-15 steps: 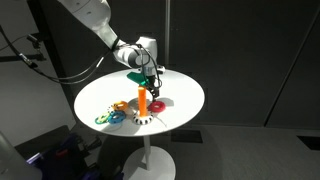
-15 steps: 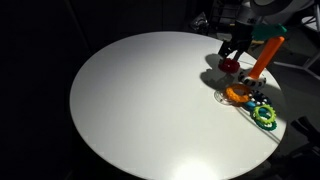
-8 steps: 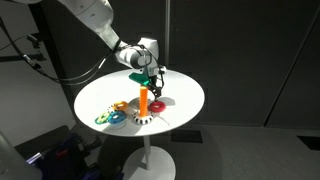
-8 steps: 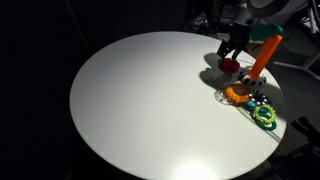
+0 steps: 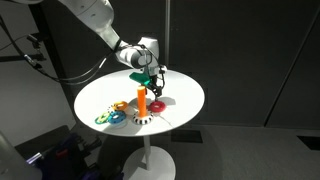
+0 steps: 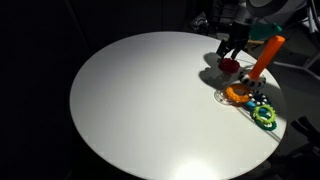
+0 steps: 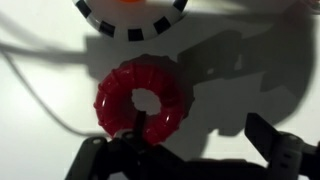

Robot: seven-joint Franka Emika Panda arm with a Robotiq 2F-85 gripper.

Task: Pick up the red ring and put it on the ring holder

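My fingers are standing wide apart: one tip is sitting over the near rim of the red ring, the other is hanging clear off to its side, clamping nothing. My gripper is pointing down from an arm stretched over the round white table. The ring is lying flat, hole upward, just beside the ring holder, whose orange peg is standing upright. Green and blue rings are lying on the holder's other side.
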